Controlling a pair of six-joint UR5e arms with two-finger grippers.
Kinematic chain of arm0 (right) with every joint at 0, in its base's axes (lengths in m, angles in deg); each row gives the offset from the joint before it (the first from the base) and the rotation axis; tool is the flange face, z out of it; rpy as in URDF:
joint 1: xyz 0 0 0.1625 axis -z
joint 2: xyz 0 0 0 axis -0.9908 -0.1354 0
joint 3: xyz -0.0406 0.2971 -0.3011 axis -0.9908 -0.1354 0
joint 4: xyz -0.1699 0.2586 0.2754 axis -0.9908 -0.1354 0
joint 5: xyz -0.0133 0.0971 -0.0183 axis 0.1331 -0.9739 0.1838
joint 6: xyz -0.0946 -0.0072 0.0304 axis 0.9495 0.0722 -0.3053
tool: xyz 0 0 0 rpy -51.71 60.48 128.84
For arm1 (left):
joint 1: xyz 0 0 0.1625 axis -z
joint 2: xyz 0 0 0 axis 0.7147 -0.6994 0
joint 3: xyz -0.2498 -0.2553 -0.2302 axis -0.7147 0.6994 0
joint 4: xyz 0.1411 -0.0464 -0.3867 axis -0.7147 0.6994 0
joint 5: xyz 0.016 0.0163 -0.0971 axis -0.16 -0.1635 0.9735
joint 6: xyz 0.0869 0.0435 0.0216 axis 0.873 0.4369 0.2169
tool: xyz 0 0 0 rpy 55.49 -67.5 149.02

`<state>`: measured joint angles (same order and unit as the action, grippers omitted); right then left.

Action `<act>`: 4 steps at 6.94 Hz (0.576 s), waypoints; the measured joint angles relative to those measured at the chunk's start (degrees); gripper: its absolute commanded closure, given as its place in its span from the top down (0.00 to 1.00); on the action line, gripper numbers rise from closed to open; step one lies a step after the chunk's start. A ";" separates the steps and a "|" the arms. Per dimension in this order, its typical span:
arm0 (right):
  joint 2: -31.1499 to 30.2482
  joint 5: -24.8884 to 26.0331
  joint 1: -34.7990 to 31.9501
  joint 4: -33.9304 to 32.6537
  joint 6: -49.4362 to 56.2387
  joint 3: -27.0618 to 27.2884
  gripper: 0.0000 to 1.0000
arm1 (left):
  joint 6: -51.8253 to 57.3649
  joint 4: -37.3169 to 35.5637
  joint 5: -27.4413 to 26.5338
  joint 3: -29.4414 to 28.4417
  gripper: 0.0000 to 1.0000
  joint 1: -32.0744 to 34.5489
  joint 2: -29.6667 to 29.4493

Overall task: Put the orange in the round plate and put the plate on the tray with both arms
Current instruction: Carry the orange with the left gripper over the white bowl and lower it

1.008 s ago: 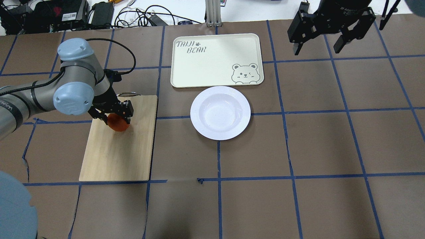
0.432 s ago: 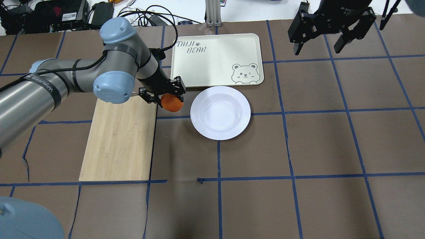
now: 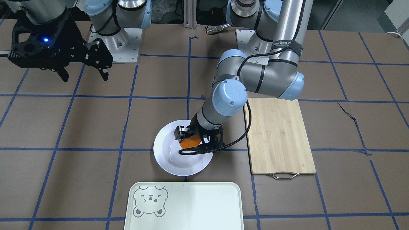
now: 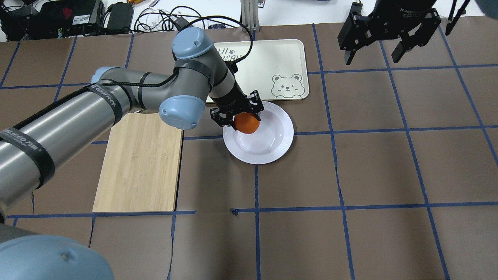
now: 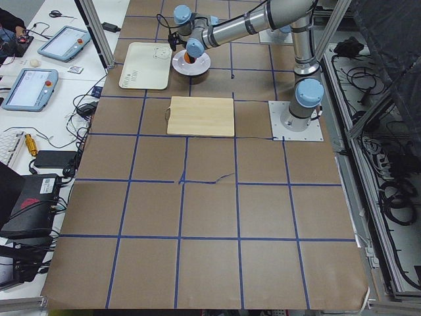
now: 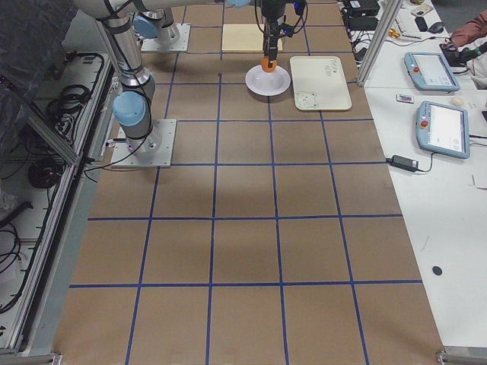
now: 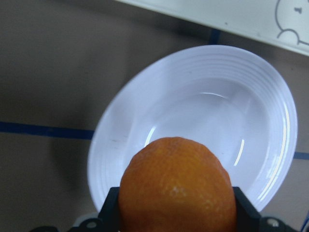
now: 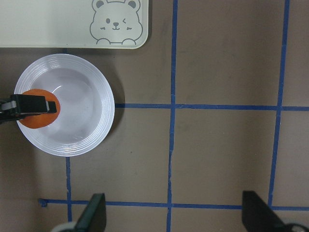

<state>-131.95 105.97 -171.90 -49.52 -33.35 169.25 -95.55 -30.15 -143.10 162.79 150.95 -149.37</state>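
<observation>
Because a round fruit would roll off a flat surface, the left gripper (image 3: 195, 143) has the orange (image 4: 246, 123) pinched across its middle, jaws closed only as far as the fruit's width allows. It holds the orange above the plate (image 4: 272, 149), over the part of the bowl nearest the cutting board (image 4: 140, 163) rather than dead centre. The left wrist view shows the white bowl open beneath the fruit, and the orange seems to hang clear of it rather than rest in it. Judging from this, the step in hand is the drop. A little more travel toward the middle would let the sunken centre catch the orange instead of the ridged rim.

The plate sits on the worktop (image 4: 389, 175) just beside the near edge of the tray (image 4: 272, 58), a narrow gap between them, so the later lift should be short. The tray carries nothing yet.

The right gripper (image 4: 371, 58) hangs high and well off to the side, jaws spread wide and holding nothing. Parked there, it leaves the left arm room to work. It also looks ready to take one side of the plate's rim once the fruit is down.
</observation>
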 measured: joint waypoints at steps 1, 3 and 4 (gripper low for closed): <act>0.00 -0.06 0.02 -0.07 0.00 0.00 1.00 | -1.28 -1.85 0.29 0.17 0.99 1.02 -1.42; 0.00 -0.09 0.07 -0.13 -0.13 0.00 1.00 | -1.41 -2.74 -0.01 1.07 1.00 1.55 -2.99; 0.00 -0.08 0.07 -0.09 -0.20 0.00 1.00 | -1.32 -2.07 -0.27 1.05 1.00 1.45 -2.92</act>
<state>-131.95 105.89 -171.83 -49.61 -33.55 169.26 -96.87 -32.22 -143.37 163.84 152.40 -152.29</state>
